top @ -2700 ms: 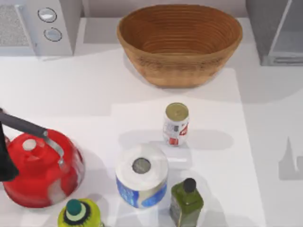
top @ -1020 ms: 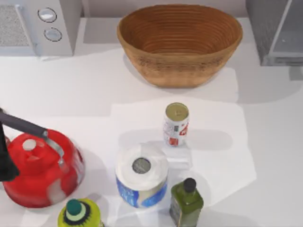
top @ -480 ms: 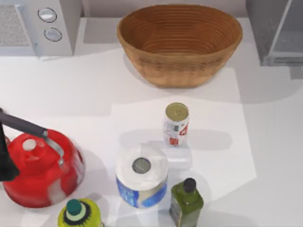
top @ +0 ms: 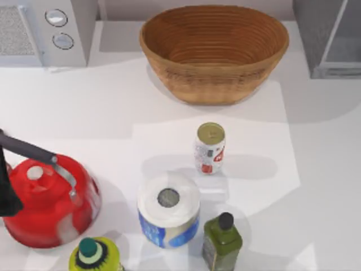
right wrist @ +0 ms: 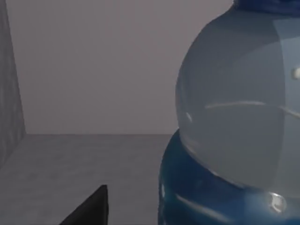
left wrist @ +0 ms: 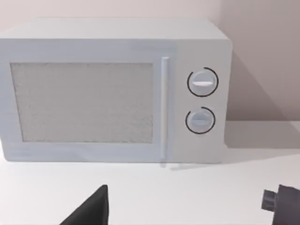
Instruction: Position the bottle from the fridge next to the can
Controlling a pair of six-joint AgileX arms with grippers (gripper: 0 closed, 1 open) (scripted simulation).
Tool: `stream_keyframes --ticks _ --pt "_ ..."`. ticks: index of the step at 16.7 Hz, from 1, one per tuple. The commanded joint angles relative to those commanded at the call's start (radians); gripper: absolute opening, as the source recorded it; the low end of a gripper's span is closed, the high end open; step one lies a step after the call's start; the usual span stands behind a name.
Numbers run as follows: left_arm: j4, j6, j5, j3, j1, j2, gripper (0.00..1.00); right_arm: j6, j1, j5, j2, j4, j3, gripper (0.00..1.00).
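The clear-blue bottle (right wrist: 234, 117) with its blue label stands close before my right gripper (right wrist: 187, 208), inside the grey fridge (top: 309, 34) at the table's back right. One dark finger (right wrist: 91, 208) shows beside the bottle with a gap between them. The bottle covers the other finger. The white can (top: 210, 148) with red markings and a gold top stands upright mid-table. My left gripper (left wrist: 187, 208) hangs open, facing the microwave, with its arm (top: 5, 186) at the table's left edge.
A wicker basket (top: 214, 51) sits behind the can. A white paper roll (top: 168, 209), an olive-green bottle (top: 222, 241) and a yellow-green bottle (top: 95, 257) stand at the front. A red kettle (top: 51, 203) is front left, a microwave (top: 51, 28) back left.
Nothing on the table has moved. Only the shadows on the right half of the table have shifted, and the dark one near the right edge is gone.
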Motion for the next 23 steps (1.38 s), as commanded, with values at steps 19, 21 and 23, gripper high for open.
stream_keyframes --ticks 19,21,23 --pt "0.0 0.0 0.0 0.0 0.0 0.0 1.0 0.0 0.002 0.002 0.009 -0.011 0.019 0.0" --pt "0.0 0.0 0.0 0.0 0.0 0.0 1.0 0.0 0.002 0.002 0.009 -0.011 0.019 0.0" --pt "0.0 0.0 0.0 0.0 0.0 0.0 1.0 0.0 0.002 0.002 0.009 -0.011 0.019 0.0"
